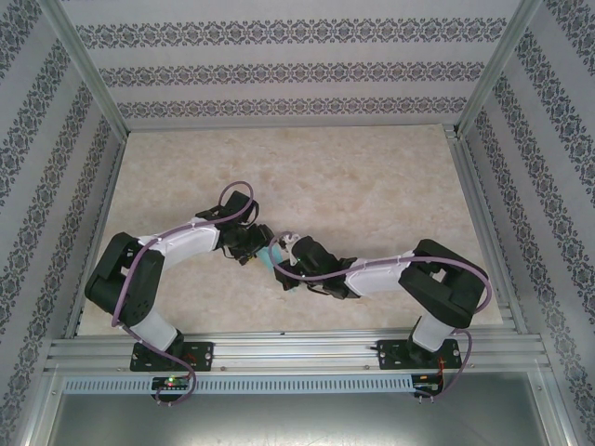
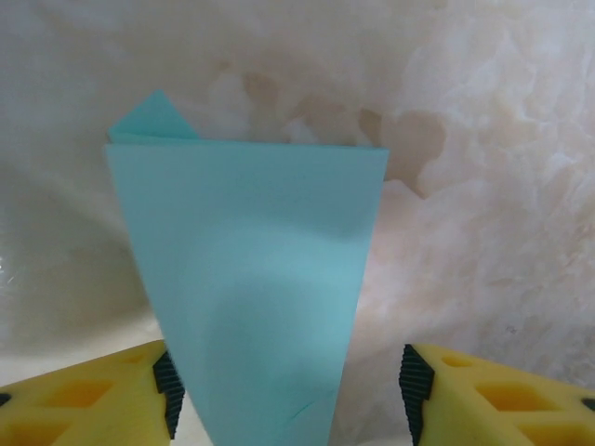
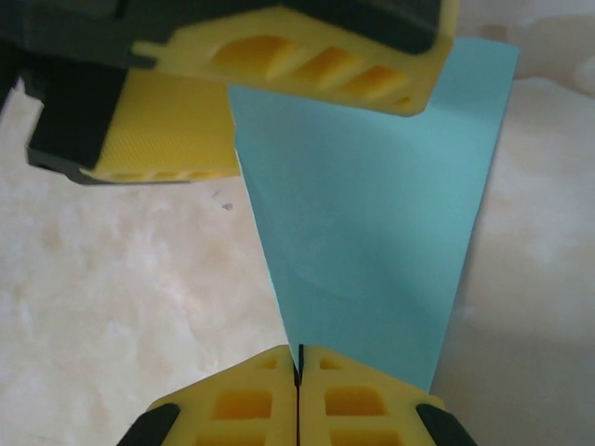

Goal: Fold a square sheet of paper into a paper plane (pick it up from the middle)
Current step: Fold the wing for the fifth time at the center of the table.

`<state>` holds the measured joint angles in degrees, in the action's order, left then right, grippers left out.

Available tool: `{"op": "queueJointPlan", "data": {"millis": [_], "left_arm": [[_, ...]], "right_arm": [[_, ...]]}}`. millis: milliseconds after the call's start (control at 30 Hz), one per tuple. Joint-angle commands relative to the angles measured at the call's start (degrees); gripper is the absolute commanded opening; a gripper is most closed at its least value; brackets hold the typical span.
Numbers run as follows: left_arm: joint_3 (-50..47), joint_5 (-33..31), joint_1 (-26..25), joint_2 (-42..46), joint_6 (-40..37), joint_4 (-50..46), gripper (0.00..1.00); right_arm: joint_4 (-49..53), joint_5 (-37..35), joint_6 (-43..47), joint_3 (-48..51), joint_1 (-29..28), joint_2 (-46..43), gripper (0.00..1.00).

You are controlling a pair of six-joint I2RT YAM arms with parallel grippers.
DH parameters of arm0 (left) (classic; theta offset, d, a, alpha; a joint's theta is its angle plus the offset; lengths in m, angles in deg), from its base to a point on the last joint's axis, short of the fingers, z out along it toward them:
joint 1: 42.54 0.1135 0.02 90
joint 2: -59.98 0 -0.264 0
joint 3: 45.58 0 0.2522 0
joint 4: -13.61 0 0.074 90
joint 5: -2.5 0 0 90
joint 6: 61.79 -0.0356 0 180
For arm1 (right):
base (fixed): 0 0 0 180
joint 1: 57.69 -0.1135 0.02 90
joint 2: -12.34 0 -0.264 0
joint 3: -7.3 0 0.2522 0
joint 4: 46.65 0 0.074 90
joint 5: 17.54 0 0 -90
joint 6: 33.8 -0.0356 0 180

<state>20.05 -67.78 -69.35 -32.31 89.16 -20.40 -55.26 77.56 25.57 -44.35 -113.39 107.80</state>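
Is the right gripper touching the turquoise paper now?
Touching. The right wrist view shows the right gripper shut, with the narrow end of the turquoise paper pinched between its jaws.

Top external: I look down from above and behind the arm bases (image 1: 172,355), facing the patterned back wall (image 1: 279,70). From this distance I take in the whole table (image 1: 372,167) and both arms.
Left wrist: I ride the left gripper (image 2: 293,395), looking out past its yellow fingers (image 2: 84,400), close on the turquoise paper (image 2: 251,279) with tabletop behind it.
Right wrist: I ride the right gripper (image 3: 297,376), equally close, with the left arm's fingers crossing the top of my frame.
Shared: all three views hold the paper and the table; the two wrist cameras face each other across the sheet.
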Motion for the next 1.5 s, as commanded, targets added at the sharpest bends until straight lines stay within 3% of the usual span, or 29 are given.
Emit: {"op": "queueJointPlan", "data": {"millis": [0,133,300,533,867,1467], "left_arm": [[-0.31,0.44,0.86,0.35,2.17,-1.96,0.59],[0.24,0.62,0.86,-0.08,1.68,-3.14,0.46],[0.92,0.94,0.87,-0.26,0.75,-4.23,0.19],[1.09,1.1,0.87,-0.26,0.22,-5.06,0.03],[1.05,1.81,0.81,-0.28,0.29,-4.62,0.0],[1.28,2.36,0.9,-0.27,0.13,-4.36,0.0]], "right_arm": [[3.5,-6.13,6.73,-1.45,-1.75,-0.32,0.06],[3.41,-10.74,10.63,-1.55,-3.97,-0.19,0.07],[3.55,-14.01,13.49,-1.66,-5.41,-0.45,0.11],[3.82,-18.22,16.72,-0.73,-7.17,-0.93,0.22],[6.64,-25.19,21.54,-1.98,-10.0,0.64,0.27],[7.54,-26.28,21.4,-3.18,-10.35,2.1,0.24]]}}
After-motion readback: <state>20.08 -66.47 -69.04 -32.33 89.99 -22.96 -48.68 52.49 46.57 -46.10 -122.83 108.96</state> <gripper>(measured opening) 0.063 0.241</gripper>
